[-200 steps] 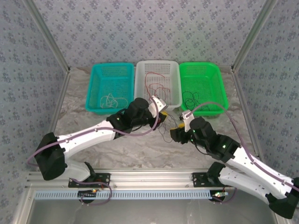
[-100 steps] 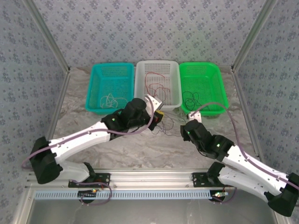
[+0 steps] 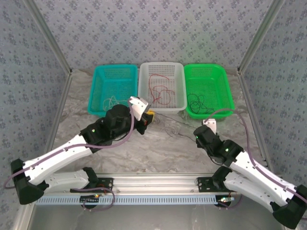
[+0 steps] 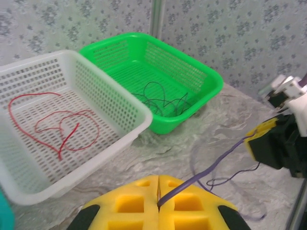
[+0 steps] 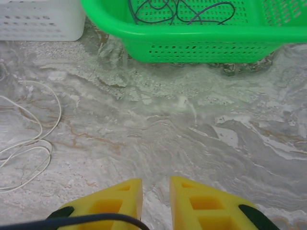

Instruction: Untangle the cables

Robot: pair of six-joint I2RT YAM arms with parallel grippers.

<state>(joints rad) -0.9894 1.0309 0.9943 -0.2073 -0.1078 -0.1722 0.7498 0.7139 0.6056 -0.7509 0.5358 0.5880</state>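
Left hand point(image 4: 158, 183) pinches a dark cable point(image 4: 206, 170) stretched toward 3 o'clock; right hand point(image 5: 156, 187) narrowly parted above the bench point(image 5: 192, 129).

Left gripper point(image 4: 158, 203): yellow jaws pressed together, clamping a thin purple cable point(image 4: 206, 170) that runs off to the right above the marble worktop point(image 4: 225, 112). White basket point(image 4: 115, 103) contains one red cable point(image 4: 62, 129). The adjacent green basket point(image 4: 180, 120) contains a loosely coiled dark cable point(image 4: 160, 98).

white cable point(image 5: 58, 111) cropped left, green basket point(image 5: 192, 36) cropped
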